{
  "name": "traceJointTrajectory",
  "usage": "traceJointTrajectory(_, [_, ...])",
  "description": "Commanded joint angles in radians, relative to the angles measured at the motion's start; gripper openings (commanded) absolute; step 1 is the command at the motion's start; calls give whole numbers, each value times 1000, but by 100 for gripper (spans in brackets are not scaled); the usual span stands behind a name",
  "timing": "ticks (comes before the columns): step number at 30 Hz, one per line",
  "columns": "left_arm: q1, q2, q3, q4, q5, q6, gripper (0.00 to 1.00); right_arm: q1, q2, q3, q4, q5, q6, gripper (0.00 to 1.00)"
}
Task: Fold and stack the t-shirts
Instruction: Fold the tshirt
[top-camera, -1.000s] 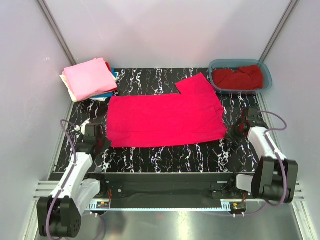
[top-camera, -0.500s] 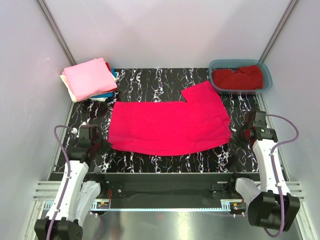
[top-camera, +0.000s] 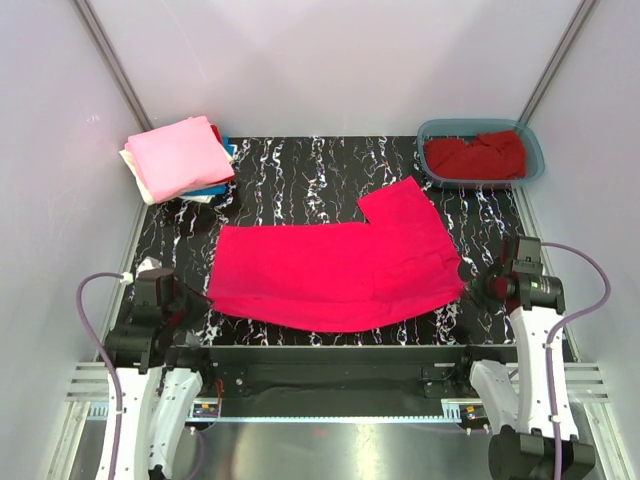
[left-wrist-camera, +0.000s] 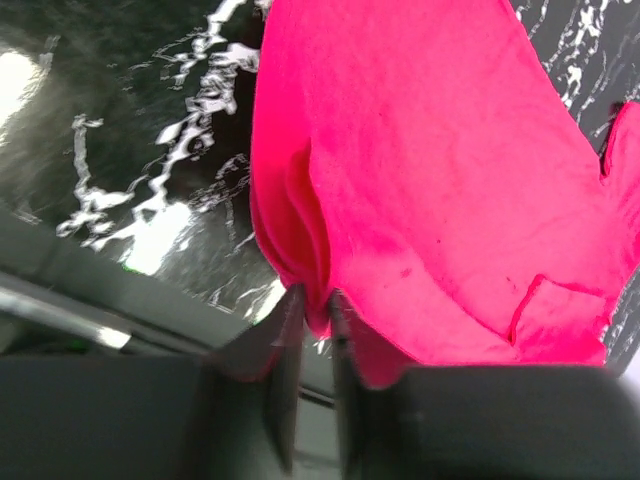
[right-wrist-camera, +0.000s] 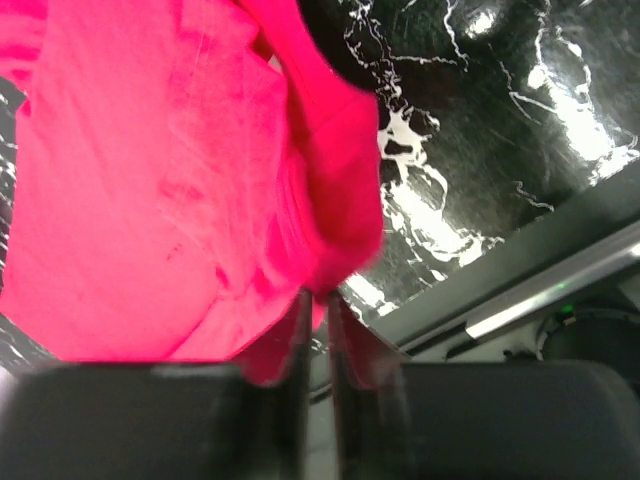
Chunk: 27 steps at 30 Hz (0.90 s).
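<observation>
T-shirt corners sit pinched in left gripper and right gripper.

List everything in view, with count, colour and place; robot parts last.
spread t-shirt: one, bright pinkish-red, spread out in the middle.
folded t-shirts: one stack, light pink on top, cream, blue and red edges beneath, far left corner.
tub: one, teal, far right corner.
crumpled t-shirt: one, dark red, inside the tub.
table: one, black with white veining.
left hand: one, dark, shut on the spread t-shirt's near left corner.
right hand: one, dark, shut on its near right corner.
</observation>
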<state>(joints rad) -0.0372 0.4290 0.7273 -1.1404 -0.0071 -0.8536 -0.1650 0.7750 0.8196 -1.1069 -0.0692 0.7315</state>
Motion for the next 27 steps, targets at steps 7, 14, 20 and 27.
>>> traceJointTrajectory(7, [-1,-32,127,-127,-77,60,66,-5,-76,107,-105,-9,13,89])
traceJointTrajectory(14, [-1,65,290,13,-93,262,99,-5,101,204,141,-186,-44,92])
traceJointTrajectory(20, [-1,182,248,151,-33,405,99,131,568,476,272,-200,-144,95])
traceJointTrajectory(27, [6,137,156,281,53,413,99,223,1141,1109,194,24,-233,91])
